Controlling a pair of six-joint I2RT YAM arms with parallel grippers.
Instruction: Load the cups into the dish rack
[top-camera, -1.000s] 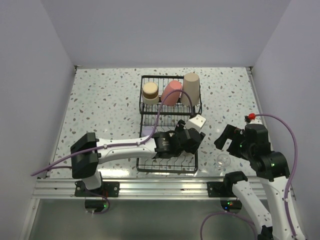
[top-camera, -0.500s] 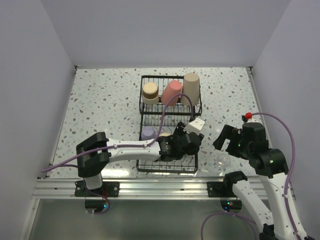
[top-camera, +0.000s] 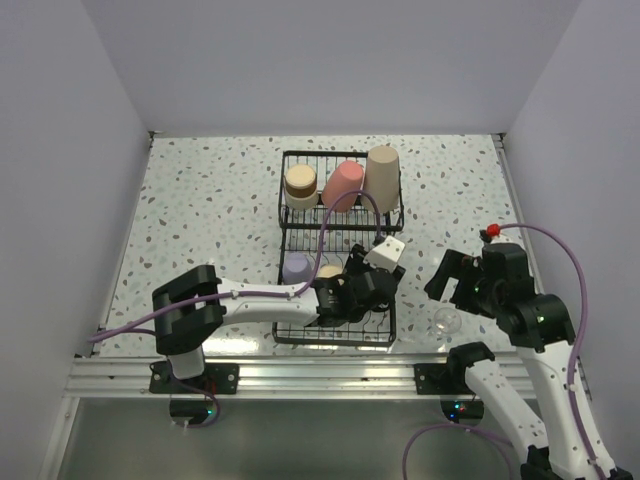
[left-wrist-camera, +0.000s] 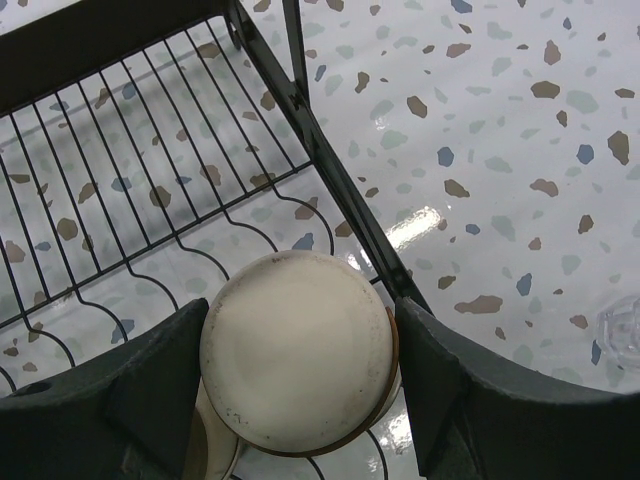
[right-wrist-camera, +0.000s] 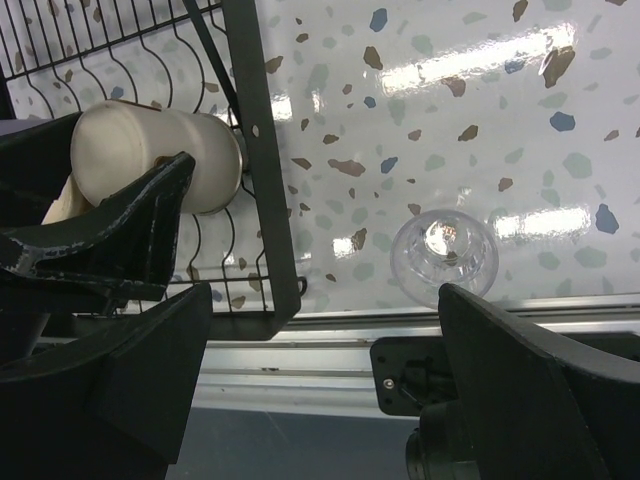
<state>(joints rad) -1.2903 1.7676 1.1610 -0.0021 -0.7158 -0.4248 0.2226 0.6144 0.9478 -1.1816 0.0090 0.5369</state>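
Speckled table (top-camera: 200, 220) is carrying the black wire rack (left-wrist-camera: 337, 175) at its middle. The raised far basket of the rack is already holding a brown-rimmed cup (top-camera: 300, 185), a pink cup (top-camera: 343, 183) and a tall beige cup (top-camera: 381, 175). A lavender cup (top-camera: 296, 268) is sitting in the lower tined section. I am gripping a tan cup (left-wrist-camera: 297, 350) with my left pincer (left-wrist-camera: 300, 330), one finger pressing on each side of its wall. I am holding it on its side at the right side of that lower section, just inside the frame; whether it is touching the wires I cannot tell. I am judging this cup to be light, rigid and smooth-walled, so probably slippery and liable to chip against wire. A hold across the middle of the body, as now, is suiting it best, followed by a gentle release. My right pincer (right-wrist-camera: 320, 300) is hanging fully spread and empty above the table, right of the rack. It is near the small clear glass (right-wrist-camera: 443, 255), which is standing on the table just outside the frame. I am expecting the glass to be very light, brittle and slick, and hard to see against the speckle. I am planning to take it low across its outer wall, with mild pressure.
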